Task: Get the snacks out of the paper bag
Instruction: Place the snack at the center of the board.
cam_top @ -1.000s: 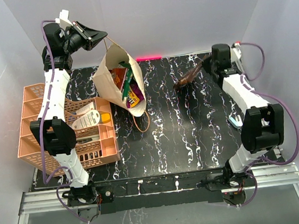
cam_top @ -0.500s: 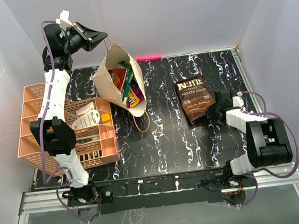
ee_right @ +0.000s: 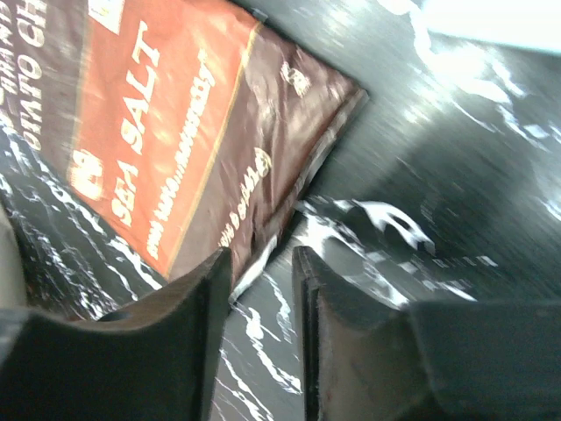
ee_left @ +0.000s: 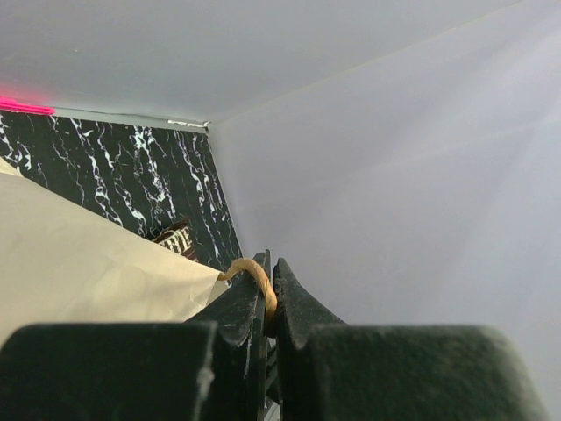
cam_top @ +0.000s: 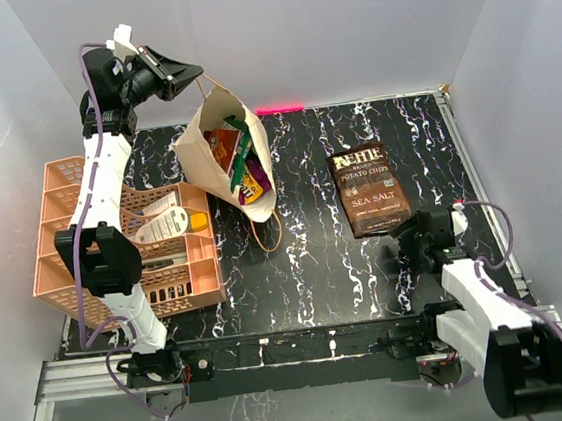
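While the left pincer pinches the bag handle, the right pincer — spread — sits beside the packet.

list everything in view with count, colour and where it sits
paper bag: one, tan, hanging tilted at the far left of the table, mouth open
snacks in bag: several, orange, green and purple show, exact count hidden
chip packet: one, dark brown, flat on the table right of centre
basket: one, orange, left edge of the table
tubes: a few, white, inside the basket
table: one, black with white veins
left gripper: shut on the bag's handle, raised
right gripper: open, empty, low by the packet's near corner
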Controlling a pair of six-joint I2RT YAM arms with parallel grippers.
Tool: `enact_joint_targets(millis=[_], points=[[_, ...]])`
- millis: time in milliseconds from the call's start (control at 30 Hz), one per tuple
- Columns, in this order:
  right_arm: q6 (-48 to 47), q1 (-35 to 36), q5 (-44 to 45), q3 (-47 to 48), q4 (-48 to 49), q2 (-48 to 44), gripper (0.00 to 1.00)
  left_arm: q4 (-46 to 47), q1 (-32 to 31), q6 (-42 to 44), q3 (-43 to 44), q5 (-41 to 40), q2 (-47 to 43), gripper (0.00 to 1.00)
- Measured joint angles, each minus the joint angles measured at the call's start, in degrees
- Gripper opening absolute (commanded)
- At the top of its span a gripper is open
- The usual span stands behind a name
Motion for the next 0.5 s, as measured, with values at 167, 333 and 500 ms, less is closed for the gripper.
enact_joint_targets(millis=[167,333,500], points=[[-8.5,0.0,-4.1,2.4,-4.9,-10.7,0.74,0.2,0.0,0.0,0.0,0.3,-0.2,0.0],[-17.3,0.6,-15.5,11.2,-2.9,-7.9,0.75,0.2,0.0,0.0,-0.1,0.4,-0.3,0.0],[-18.8,13.4,-16.9,17.5,-0.7,0.9,0.73,0.4,0.0,0.0,-2.1,0.4,-1.5,0.0]])
